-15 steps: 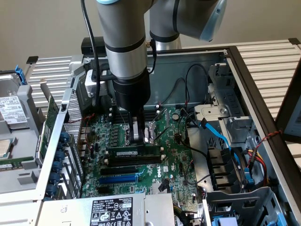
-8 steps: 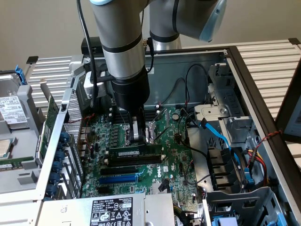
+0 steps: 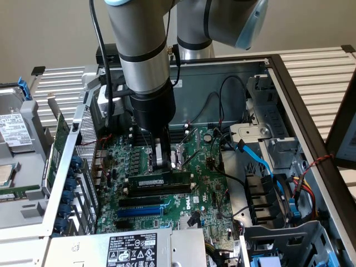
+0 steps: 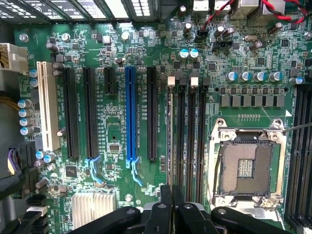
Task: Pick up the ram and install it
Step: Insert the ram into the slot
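Black fingers of the gripper (image 3: pixel 163 165) are pressed almost together, pinching the ram (image 3: pixel 158 181) by its top edge. The stick stands upright among the memory slots (image 3: pixel 151 199) on the motherboard (image 3: pixel 214 192). If it is skewed, pushing could jam it or flex the board.

exterior: above case (image 3: pixel 311 111), angled down | wrist: close, facing motherboard (image 4: pixel 117 131) squarely | shared: apparently memory slots (image 4: pixel 185 141)

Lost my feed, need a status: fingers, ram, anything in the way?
Fingers shut on ram's top edge. Ram upright in slot, seating unclear. Nothing visibly in the way.
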Available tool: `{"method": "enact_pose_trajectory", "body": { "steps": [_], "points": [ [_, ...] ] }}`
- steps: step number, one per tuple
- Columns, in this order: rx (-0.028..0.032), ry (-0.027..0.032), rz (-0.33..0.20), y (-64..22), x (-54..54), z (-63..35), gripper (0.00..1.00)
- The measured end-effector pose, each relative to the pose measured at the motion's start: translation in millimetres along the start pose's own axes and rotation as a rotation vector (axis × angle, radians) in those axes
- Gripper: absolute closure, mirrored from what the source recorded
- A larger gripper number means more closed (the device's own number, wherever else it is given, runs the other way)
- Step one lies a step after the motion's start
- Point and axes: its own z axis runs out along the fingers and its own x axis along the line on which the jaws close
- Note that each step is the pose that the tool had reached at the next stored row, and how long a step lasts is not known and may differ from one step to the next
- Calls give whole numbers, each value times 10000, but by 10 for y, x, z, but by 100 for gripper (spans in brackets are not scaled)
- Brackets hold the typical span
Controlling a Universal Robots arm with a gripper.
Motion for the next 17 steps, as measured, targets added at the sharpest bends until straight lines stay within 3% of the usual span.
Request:
{"method": "enact_pose_trajectory", "body": {
  "steps": [3, 10, 17],
  "points": [
    [-23, 46, -8, 0, -4, 0, 88],
    [-108, 50, -13, 1, -8, 0, 88],
    [-123, 39, -38, 1, -12, 0, 88]
  ]
}}
